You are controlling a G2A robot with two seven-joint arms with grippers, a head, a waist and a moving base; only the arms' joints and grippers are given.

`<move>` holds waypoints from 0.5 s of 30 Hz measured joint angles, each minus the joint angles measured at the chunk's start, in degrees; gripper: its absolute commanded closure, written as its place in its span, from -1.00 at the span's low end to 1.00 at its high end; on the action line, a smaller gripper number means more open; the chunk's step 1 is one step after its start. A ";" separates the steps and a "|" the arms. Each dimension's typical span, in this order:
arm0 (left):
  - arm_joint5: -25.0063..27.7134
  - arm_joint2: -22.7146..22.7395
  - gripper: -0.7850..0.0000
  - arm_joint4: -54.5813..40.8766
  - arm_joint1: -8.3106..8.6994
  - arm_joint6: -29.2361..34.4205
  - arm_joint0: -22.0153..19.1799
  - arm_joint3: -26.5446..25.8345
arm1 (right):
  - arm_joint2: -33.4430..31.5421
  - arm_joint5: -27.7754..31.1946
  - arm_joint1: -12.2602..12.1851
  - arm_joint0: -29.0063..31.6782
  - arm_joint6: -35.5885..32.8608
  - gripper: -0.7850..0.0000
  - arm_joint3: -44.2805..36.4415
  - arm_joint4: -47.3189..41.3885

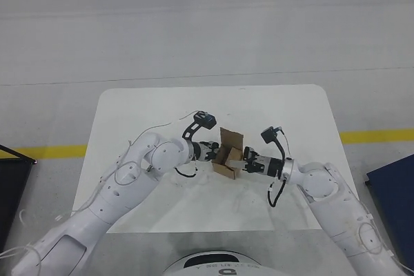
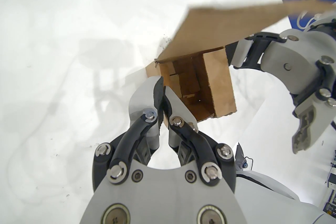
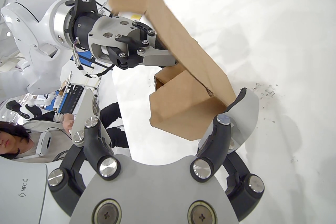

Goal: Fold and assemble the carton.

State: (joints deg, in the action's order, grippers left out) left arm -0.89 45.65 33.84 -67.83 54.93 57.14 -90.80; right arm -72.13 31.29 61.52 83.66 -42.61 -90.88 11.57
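- A plain brown cardboard carton (image 1: 227,163) is seen near the middle of the white table (image 1: 138,124), between the two grippers.
- Whether the carton is resting on the table or held just above it cannot be told.
- The carton's mouth is left open; folded inner panels (image 2: 189,83) are seen inside it.
- One large flap (image 2: 236,22) is raised, slanting out from the edge of the open mouth.
- The left gripper (image 2: 161,88) is pinched narrow on a side wall of the carton at the rim, with one finger inside and one outside.
- The right gripper (image 3: 166,95) is spread wide on the opposite side of the carton.
- One right finger (image 3: 242,101) is pressed against a lower corner of the carton; the other finger (image 3: 90,109) is kept well apart from it.
- A small printed mark (image 3: 23,189) is carried on the robot's white body; it is not read off here.
- Dark scuff marks (image 3: 265,91) are scattered on the table near the carton.
- A yellow line (image 1: 55,150) is painted on the floor beyond the table, and a dark blue panel (image 1: 407,186) is seen by the table's right side.
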 measured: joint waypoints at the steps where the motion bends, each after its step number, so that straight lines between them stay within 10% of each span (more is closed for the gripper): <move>1: -0.16 0.30 1.00 0.33 0.10 0.31 0.11 -0.38 | -0.12 0.34 -0.06 0.12 -0.03 -1.00 -0.10 -0.18; 8: -2.14 3.39 1.00 4.12 1.23 1.92 2.38 -4.87 | -2.26 5.07 -0.66 2.37 1.69 -1.00 -1.41 -1.04; 11: -2.14 5.12 -1.00 4.73 1.71 1.65 3.68 -6.83 | -2.71 5.94 -0.85 2.84 2.12 -1.00 -1.56 -0.64; 15: -0.53 9.13 -1.00 4.99 2.58 -0.07 5.42 -8.34 | -2.72 6.06 -1.03 2.89 2.19 -1.00 -2.01 0.26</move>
State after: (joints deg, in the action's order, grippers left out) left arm -1.42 54.77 38.84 -65.25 54.86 62.56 -99.14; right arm -74.85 37.36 60.49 86.55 -40.43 -92.89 11.82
